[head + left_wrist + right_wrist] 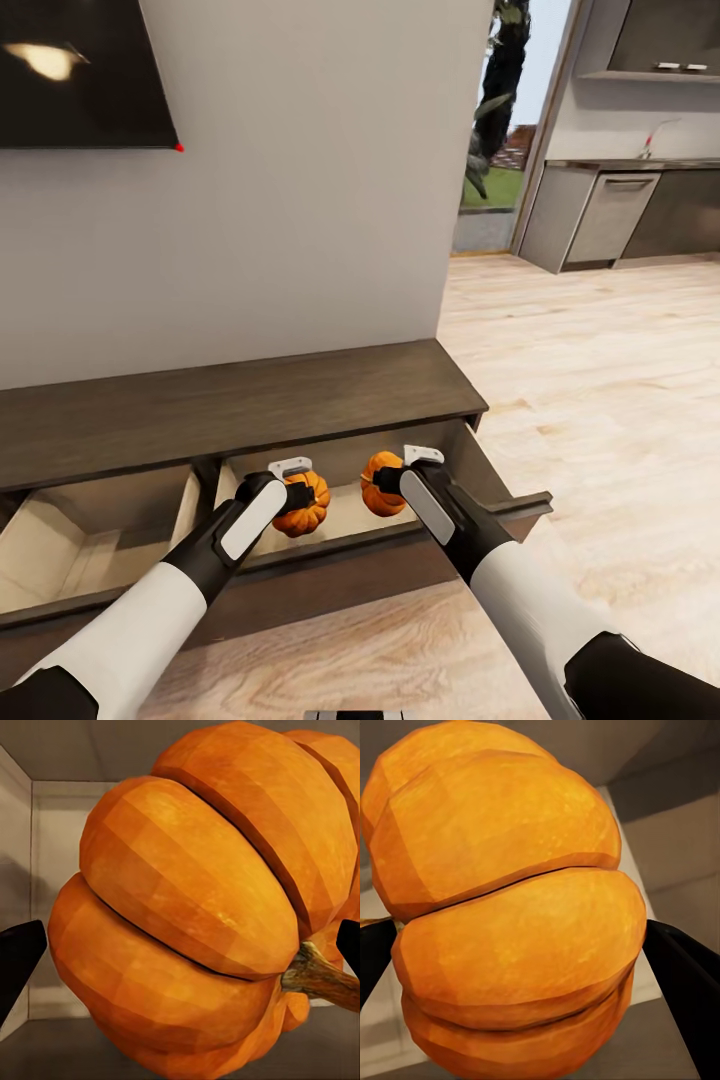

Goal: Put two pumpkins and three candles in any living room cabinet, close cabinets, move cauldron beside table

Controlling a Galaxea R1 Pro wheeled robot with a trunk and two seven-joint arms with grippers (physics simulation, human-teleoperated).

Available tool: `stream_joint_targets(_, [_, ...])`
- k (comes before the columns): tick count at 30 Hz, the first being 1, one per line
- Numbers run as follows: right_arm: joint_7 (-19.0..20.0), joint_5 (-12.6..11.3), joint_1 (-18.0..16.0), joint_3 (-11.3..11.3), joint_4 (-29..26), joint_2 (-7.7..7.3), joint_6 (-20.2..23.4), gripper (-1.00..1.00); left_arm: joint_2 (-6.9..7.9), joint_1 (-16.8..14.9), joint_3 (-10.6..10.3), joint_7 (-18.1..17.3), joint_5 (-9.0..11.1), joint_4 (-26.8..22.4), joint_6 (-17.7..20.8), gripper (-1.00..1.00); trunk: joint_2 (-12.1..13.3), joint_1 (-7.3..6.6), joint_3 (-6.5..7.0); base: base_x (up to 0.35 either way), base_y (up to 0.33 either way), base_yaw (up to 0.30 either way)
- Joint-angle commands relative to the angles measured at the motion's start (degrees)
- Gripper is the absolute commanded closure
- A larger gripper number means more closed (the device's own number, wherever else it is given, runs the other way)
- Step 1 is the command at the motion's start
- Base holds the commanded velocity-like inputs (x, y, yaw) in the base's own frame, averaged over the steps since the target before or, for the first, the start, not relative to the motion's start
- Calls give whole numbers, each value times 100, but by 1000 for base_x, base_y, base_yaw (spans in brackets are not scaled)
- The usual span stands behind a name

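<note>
low dark-brown cabinet [230,405] on pale wood floor [600,380], bare top, two drawers pulled open, light interiors

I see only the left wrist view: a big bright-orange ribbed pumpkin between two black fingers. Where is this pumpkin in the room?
Observer: The left gripper holds that bright-orange ribbed pumpkin over the open right drawer of the long, low dark-brown wooden cabinet.
Operator: And my other arm?
Observer: The right gripper holds the second orange pumpkin over the same drawer, to the right of yours.
Operator: Is any other drawer open?
Observer: Yes, the left drawer beside it is pulled out too, showing its lighter wooden interior.
</note>
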Motion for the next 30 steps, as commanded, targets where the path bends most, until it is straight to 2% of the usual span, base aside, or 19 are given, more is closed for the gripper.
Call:
stream_joint_targets(1, [-60, -58, -5, 20, -7, -3, 3, 100, 7, -6, -26, 60, 49, -9, 1, 100, -2, 0, -5, 55, 0, 0])
stream_joint_targets(18, [-59, -58, -6, 20, -7, -7, 3, 100, -53, -6, -49, 60, 49, -9, 1, 100, -2, 0, -5, 50, 0, 0])
stream_joint_targets(28, [-59, -58, -6, 20, -7, -12, 3, 100, -55, -6, -50, 60, 49, -9, -3, 100, -16, 26, -227, 0, 0, 0])
stream_joint_targets(30, [-59, -58, -6, 20, -7, -12, 3, 100, -55, -6, -50, 60, 49, -9, -5, 100, -16, 26, -227, 0, 0, 0])
